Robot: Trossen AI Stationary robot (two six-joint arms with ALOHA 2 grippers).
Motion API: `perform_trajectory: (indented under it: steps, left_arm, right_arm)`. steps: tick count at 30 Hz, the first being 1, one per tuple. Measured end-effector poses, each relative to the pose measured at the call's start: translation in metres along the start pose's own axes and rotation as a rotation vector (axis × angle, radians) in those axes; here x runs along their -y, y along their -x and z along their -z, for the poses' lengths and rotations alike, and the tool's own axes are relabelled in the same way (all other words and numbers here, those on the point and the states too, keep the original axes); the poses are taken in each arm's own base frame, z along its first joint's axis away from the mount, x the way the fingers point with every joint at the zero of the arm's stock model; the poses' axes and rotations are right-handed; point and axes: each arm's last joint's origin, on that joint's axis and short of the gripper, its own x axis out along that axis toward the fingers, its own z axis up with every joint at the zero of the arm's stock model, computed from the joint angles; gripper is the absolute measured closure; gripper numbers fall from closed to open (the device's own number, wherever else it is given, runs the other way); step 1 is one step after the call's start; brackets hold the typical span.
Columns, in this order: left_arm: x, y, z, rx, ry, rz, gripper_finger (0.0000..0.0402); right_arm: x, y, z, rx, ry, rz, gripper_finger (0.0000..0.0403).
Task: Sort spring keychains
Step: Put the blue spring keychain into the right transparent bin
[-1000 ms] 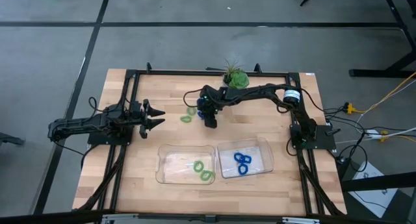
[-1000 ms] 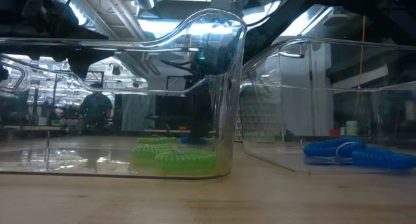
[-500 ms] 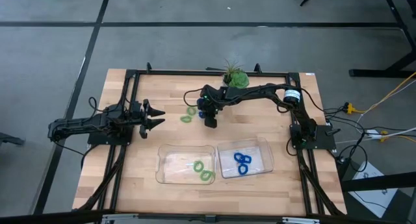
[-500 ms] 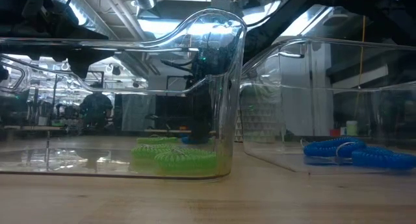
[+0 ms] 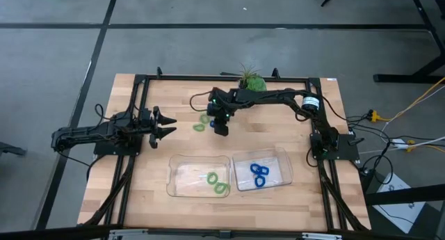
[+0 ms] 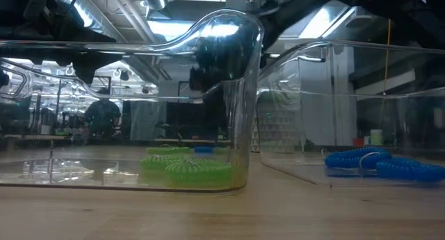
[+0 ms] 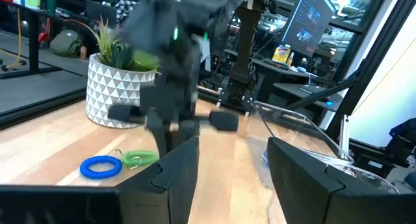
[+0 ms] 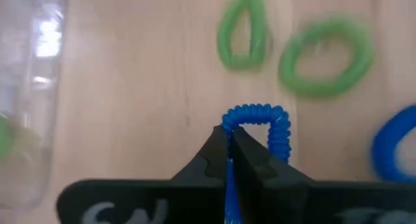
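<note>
A blue spring keychain (image 8: pixel 257 120) hangs pinched between the fingers of my right gripper (image 8: pixel 229 156), its coil looping just past my fingertips above the table (image 5: pixel 278 139). Below it two green keychains (image 8: pixel 242 40) lie side by side on the wood, with another blue one (image 8: pixel 396 146) near them. Two more green ones (image 5: pixel 217 183) rest in the left clear tray (image 5: pixel 174 163), blue ones (image 5: pixel 259 174) in the right tray (image 5: pixel 284 156). My left gripper (image 5: pixel 169 124) waits at the table's left side, fingers apart.

Even overhead light (ceiling glare low); wrist views motion-blurred.
</note>
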Motion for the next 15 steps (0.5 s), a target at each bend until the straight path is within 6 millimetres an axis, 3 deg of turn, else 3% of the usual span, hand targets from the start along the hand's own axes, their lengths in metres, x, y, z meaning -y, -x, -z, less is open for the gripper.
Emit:
perform_trajectory:
  steps: [15]
  left_arm:
    - [0.0, 0.0, 0.0, 0.0, 0.0, 0.0, 0.0224]
  right_arm:
    - [-0.032, 0.087, -0.074, 0.088, 0.017, -0.062, 0.0396]
